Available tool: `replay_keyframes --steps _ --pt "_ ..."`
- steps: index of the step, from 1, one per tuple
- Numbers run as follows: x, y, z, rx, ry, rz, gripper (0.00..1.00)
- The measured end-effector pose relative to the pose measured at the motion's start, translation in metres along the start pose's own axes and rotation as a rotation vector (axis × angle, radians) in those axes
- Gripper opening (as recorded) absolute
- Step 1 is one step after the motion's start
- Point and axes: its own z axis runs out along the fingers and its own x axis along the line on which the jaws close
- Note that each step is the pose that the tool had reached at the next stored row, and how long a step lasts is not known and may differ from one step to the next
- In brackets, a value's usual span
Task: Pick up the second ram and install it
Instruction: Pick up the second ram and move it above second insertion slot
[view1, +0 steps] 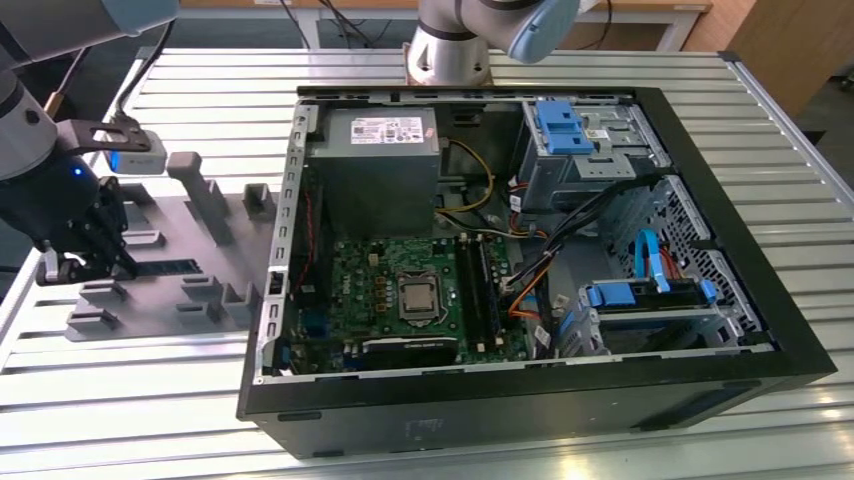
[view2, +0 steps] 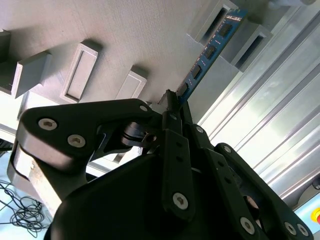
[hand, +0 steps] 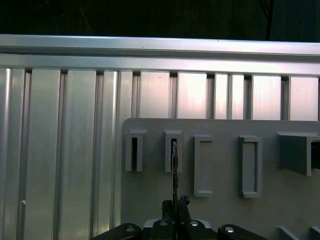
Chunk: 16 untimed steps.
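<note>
Pinching shut, my black pincer (view2: 172, 101) grips the long blue ram stick (view2: 212, 47), dark chips in a row, held edgewise above the grey plastic tray (view1: 174, 237) at the exterior view's nine o'clock.

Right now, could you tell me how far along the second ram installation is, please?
Done: the gripper is at the grey tray and looks closed on the second ram. In hand: that grasp, the stick's far end clear of the tray blocks. Left: carrying it over and seating it in the motherboard.
</note>
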Motion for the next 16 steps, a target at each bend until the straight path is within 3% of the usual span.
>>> replay_keyframes --steps 16 --pt "0.0 0.0 -0.0032 0.0001 -0.0001 0.0 0.14"
